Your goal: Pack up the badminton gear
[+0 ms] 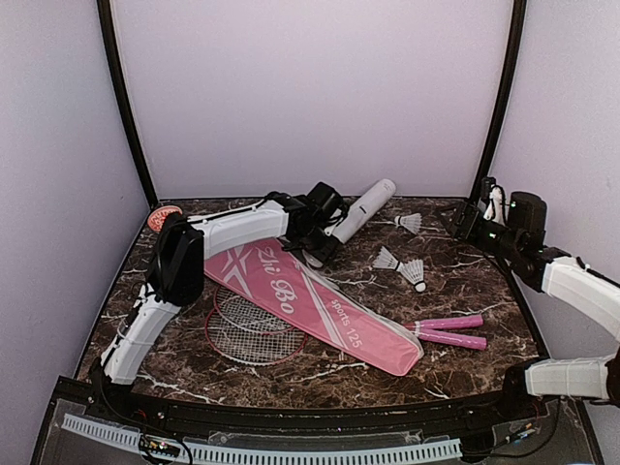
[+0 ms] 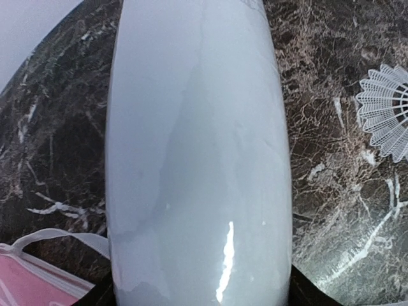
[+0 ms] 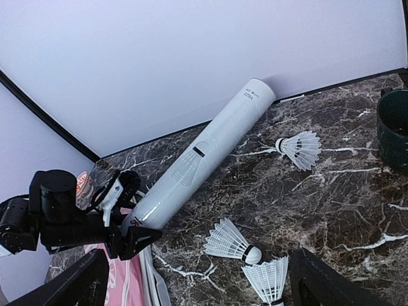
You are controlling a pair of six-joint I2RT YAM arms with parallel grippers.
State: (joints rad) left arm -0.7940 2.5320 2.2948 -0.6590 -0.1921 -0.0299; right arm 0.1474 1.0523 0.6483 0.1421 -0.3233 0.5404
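The long white tube (image 1: 356, 215) lies slanted at the back of the table, its far end by the wall. My left gripper (image 1: 320, 242) is shut on its near end; the tube (image 2: 197, 159) fills the left wrist view between the fingers. Three white shuttlecocks (image 1: 409, 223) (image 1: 387, 259) (image 1: 415, 274) lie loose to its right. The pink bag (image 1: 310, 300) lies flat over two red-framed rackets (image 1: 247, 327), whose pink handles (image 1: 450, 331) stick out to the right. My right gripper (image 1: 463, 225) is open and empty at the back right, above the table. A red cap (image 1: 163, 217) lies at the far left.
A dark green cup (image 3: 392, 127) stands at the back right near my right gripper. The enclosure walls close in the back and both sides. The marble table (image 1: 320, 373) shows bare stone along its front edge.
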